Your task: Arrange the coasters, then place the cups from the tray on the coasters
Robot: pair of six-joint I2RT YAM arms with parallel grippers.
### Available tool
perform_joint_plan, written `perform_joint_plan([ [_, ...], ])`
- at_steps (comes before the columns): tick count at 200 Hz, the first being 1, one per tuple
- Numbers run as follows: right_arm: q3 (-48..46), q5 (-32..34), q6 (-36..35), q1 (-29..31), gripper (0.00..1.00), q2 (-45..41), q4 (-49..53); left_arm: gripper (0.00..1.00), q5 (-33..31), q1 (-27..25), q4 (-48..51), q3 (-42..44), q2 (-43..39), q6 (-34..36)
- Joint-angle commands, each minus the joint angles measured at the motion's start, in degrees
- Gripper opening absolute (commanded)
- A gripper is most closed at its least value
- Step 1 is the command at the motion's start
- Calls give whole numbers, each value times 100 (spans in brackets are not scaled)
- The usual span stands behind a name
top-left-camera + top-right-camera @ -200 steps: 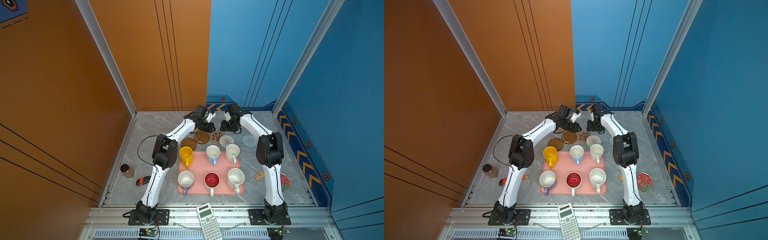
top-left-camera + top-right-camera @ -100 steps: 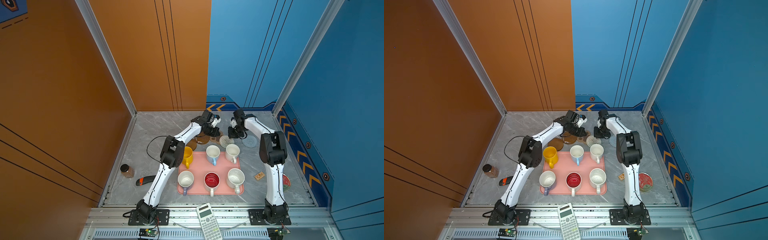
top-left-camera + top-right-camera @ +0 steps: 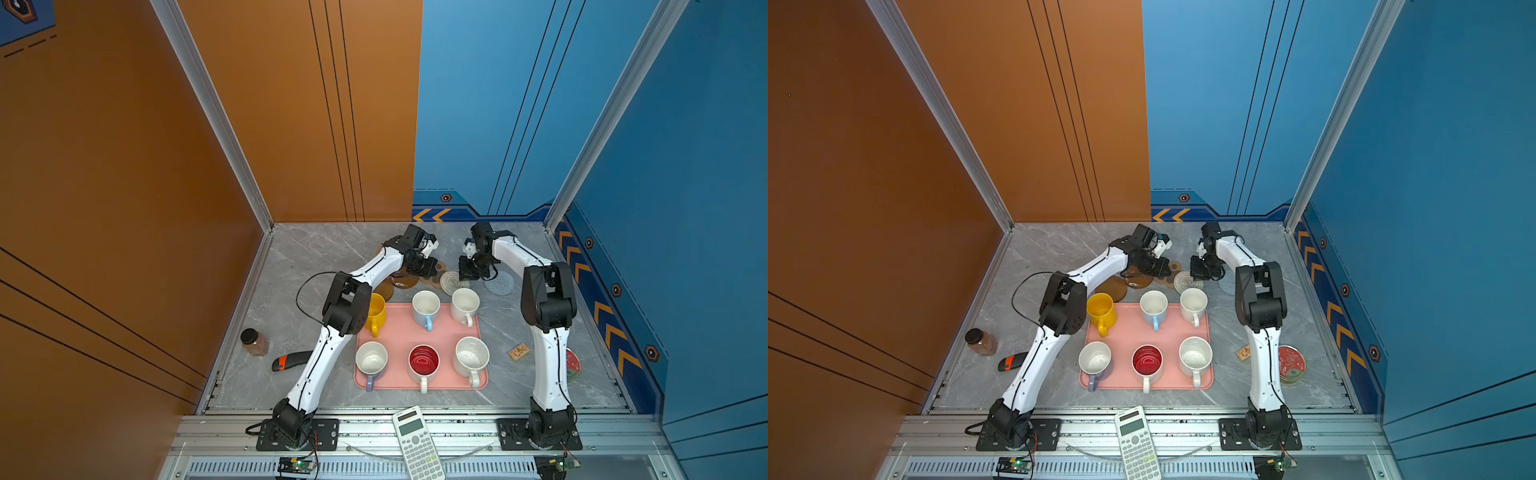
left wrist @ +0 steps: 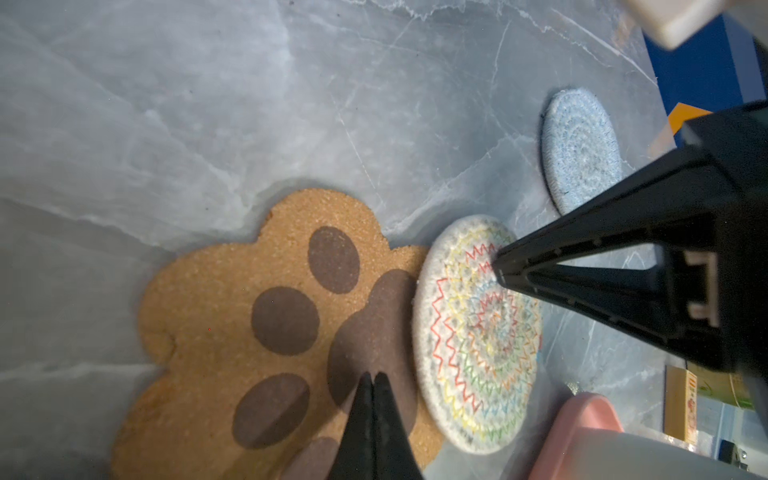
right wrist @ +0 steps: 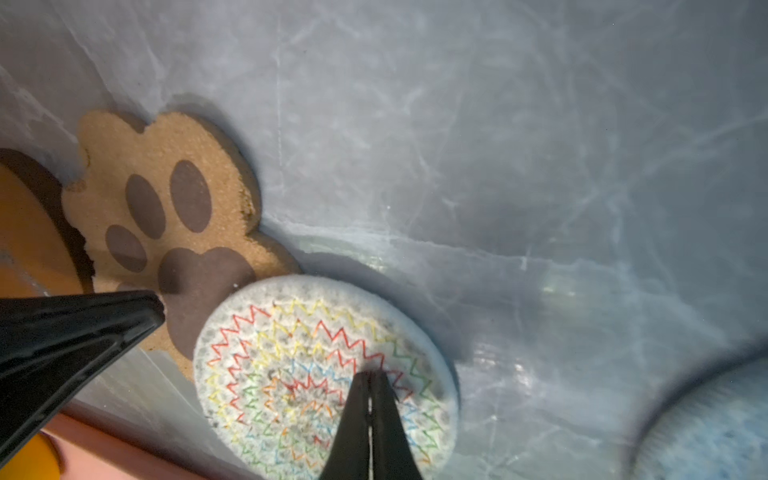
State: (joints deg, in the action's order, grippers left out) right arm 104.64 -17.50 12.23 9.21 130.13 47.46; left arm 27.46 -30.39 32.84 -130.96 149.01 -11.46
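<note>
Down low, left gripper (image 4: 372,376), jaws together, hung over the paw coaster (image 4: 208,291); right gripper (image 5: 369,374) (pinched together too, empty) over the white coaster (image 5: 291,340), beyond the tray's (image 3: 399,328) far edge.

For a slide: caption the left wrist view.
Shut left gripper over the paw coaster; shut right gripper over the white woven coaster.
</note>
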Motion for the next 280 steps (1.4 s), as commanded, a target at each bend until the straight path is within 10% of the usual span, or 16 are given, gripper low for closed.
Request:
perform_joint_plan([
  [1, -135, 140, 85, -133, 0, 217, 173, 0, -155, 52, 82, 16, 181, -84],
  [280, 286, -30, 99, -444, 0, -133, 175, 0, -305, 194, 82, 266, -262, -149],
])
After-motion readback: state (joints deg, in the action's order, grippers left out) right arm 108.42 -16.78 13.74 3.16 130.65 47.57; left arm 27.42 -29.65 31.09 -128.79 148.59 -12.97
